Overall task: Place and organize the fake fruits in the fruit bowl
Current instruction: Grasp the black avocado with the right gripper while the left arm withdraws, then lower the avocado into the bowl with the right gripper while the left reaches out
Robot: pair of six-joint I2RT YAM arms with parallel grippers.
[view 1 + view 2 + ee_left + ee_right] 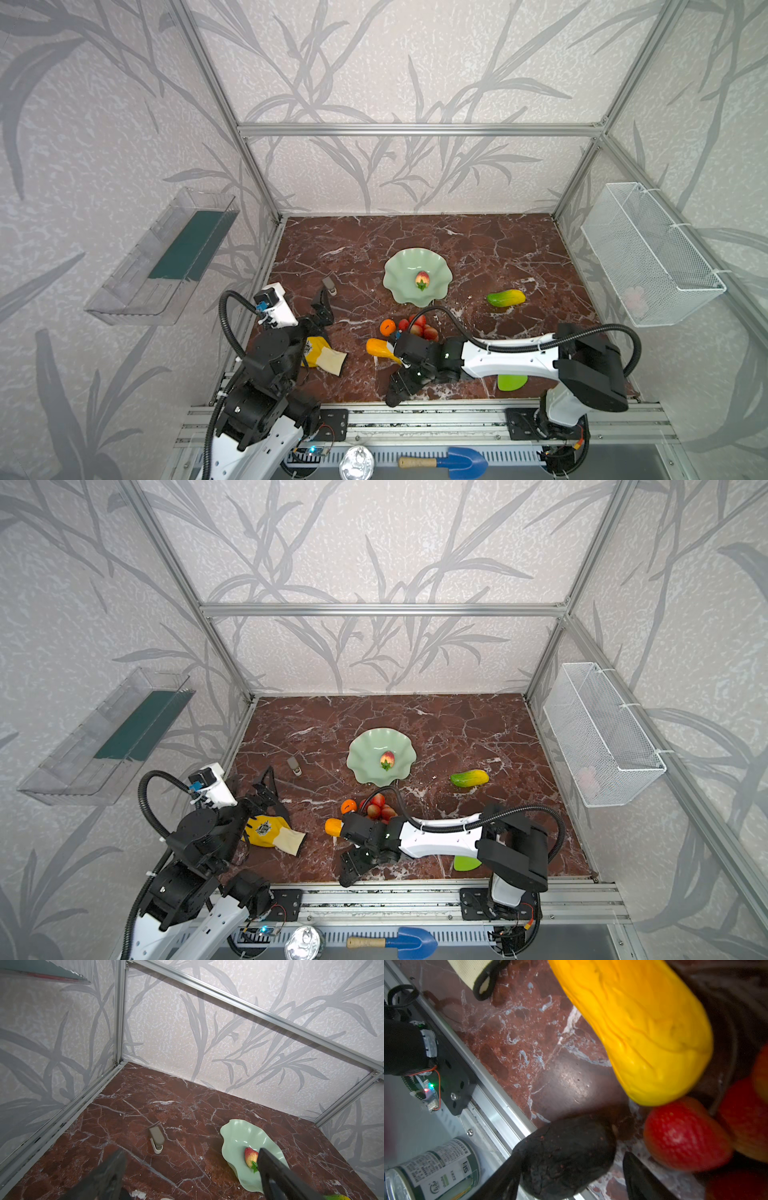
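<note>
A: Where's the fruit bowl [399,270]?
B: Mid table [478,249], toward the back. We see one red fruit w/ green leaves [422,280] in its ctr.
A: Other fruit?
B: All on the table. The orange [387,327] and red berry cluster [419,328] sit side by side, w/ the yellow-orange oblong fruit [377,347] just in front. A green-yellow fruit [505,298] lies alone, right of the bowl.
A: Right gripper [573,1155]?
B: Low by the front rail. Its jaws are part-open astride the dark avocado [566,1167]. One side touches it, w/ a small gap at the other.
A: Left gripper [191,1152]?
B: Jaws wide apart, empty, left of the bowl.
</note>
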